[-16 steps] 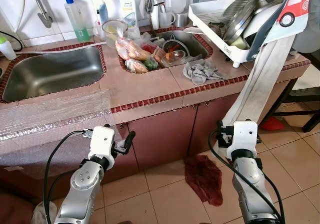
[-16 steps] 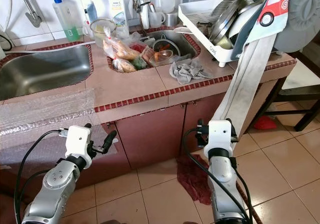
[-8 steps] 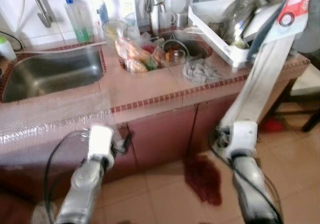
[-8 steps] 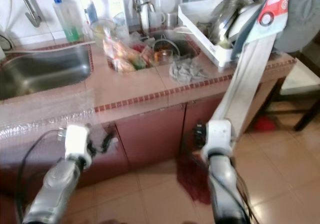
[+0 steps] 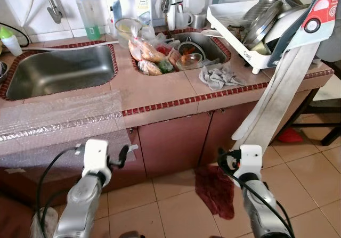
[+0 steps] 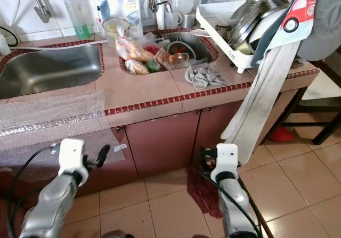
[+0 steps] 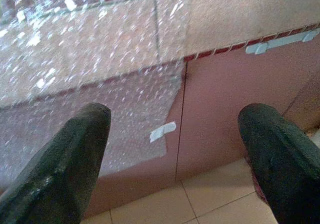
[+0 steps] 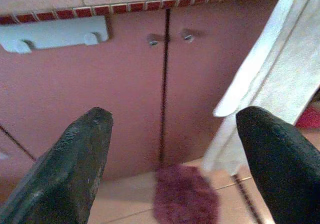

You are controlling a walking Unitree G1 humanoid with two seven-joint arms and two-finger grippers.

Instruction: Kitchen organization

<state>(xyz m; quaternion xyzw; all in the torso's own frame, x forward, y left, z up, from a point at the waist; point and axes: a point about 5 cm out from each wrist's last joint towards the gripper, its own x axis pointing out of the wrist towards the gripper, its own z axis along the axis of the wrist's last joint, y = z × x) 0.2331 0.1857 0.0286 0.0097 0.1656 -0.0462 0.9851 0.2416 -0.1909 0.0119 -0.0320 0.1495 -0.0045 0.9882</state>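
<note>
Pink tiled counter [image 5: 160, 91] lies ahead of and above both grippers; the right-hand sink [image 5: 205, 43], crammed with bagged food [image 5: 146, 51] and bowls, is likely the target, nearer the right gripper [image 8: 170, 149]. Both it and the left gripper [image 7: 172, 144] hang wide, empty, facing the cabinet doors [image 5: 176, 142]. Obstacles: hanging towel [image 5: 277, 99] beside the right arm, bubble wrap [image 5: 58, 115] over the left edge.

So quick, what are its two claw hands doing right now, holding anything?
Left gripper: open, holding nothing, facing the bubble wrap sheet.
Right gripper: open, holding nothing.

Silver arms, white wrist blocks, black cables, black-fingered left tool [image 5: 123, 156].
</note>
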